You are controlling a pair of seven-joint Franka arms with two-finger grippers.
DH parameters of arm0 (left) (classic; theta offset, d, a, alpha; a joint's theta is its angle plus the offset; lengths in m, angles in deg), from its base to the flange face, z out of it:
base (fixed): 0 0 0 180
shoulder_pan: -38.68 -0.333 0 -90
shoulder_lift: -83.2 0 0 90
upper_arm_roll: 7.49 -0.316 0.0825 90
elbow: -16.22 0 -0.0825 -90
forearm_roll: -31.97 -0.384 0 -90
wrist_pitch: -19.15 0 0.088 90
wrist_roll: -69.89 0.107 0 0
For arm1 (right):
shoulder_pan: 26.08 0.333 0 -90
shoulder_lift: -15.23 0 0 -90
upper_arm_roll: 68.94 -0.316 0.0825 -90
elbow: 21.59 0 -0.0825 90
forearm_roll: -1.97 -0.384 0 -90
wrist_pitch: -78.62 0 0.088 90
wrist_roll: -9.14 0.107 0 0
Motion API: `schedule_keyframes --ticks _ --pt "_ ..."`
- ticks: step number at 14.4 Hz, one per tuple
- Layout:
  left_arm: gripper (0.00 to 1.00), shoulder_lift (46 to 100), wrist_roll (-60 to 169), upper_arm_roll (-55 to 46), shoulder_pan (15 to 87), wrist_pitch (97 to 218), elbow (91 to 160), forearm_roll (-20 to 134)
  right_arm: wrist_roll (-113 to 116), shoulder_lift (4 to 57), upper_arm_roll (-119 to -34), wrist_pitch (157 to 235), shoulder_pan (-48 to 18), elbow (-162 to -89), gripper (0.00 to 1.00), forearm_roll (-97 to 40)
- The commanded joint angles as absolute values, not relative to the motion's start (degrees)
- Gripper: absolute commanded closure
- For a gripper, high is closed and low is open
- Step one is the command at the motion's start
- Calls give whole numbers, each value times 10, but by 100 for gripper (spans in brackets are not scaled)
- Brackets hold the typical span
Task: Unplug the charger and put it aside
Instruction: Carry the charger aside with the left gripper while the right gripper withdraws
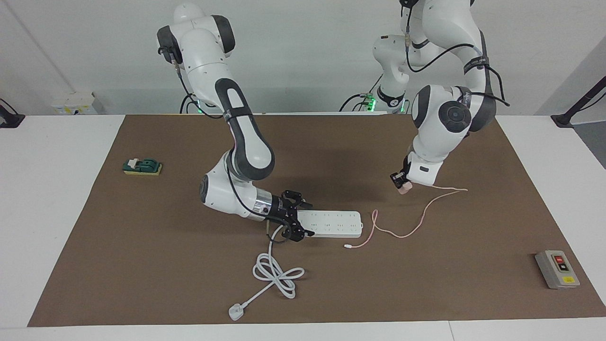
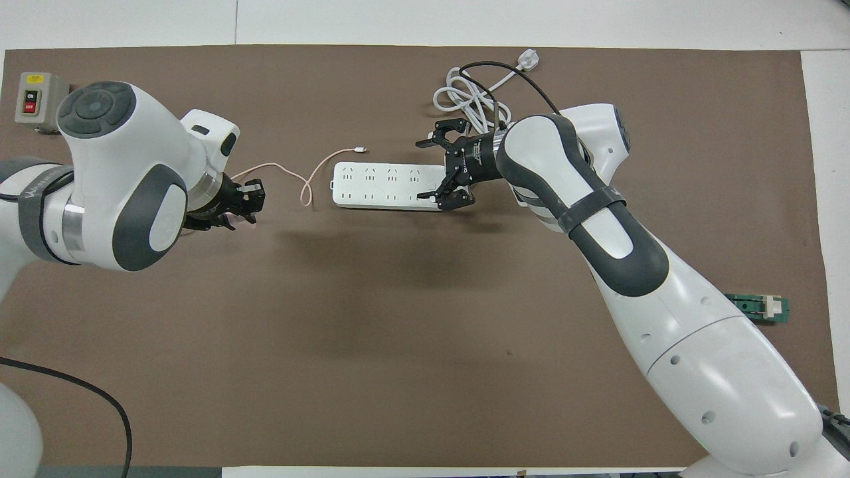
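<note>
Pale pink, the charger [image 1: 405, 189] sits between the fingers of the left gripper [image 1: 403, 184], clear of the power strip [image 1: 334, 224] and low over the mat toward the left arm's end of the table. The pincer is closed on the little cube; the cube is still clear of the mat. Its thin pink cable [image 1: 416, 226] trails off across the mat in loose curves, the small connector end lying just beside the strip's end.

The right gripper [image 1: 297, 216] is at the strip's cord end with its fingers spread wide, straddling that end — not clamped on it as far as can be seen. It reads as backing away from the strip.

The unplugging looks done, since no socket holds the charger now; the step in hand is the placing aside. The next move would call for lowering the cube onto bare mat well away from the strip, opening the fingers and lifting straight up so the cable is not dragged along.

The strip's thick white cord [image 1: 277, 272] lies knotted in loops, ending in a white plug [image 1: 235, 312]. A brown mat [image 1: 142, 265] covers the white table [image 1: 52, 227]; on it also sit a green block [image 1: 142, 166] and a grey switch box [image 1: 557, 269]. Plain white wall above.
</note>
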State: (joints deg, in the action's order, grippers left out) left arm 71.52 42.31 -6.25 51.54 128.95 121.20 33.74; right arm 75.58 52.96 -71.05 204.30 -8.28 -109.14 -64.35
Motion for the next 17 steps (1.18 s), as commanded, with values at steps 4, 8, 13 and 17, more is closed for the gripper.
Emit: schedule_keyframes --ticks 4,8,13,17 --pt "100 762 563 -58 465 1326 1275 397 774 450 -710 2011 -110 -1141 0 -598" --pt "100 820 733 -60 411 1374 1372 508 774 406 -709 1961 -150 -1140 0 -540" --pt "100 838 927 -60 357 1432 1436 544 766 335 -709 1928 -166 -1140 0 -389" --pt "100 823 1049 -60 338 1469 1463 625 703 298 -710 1892 -177 -1137 0 -296"
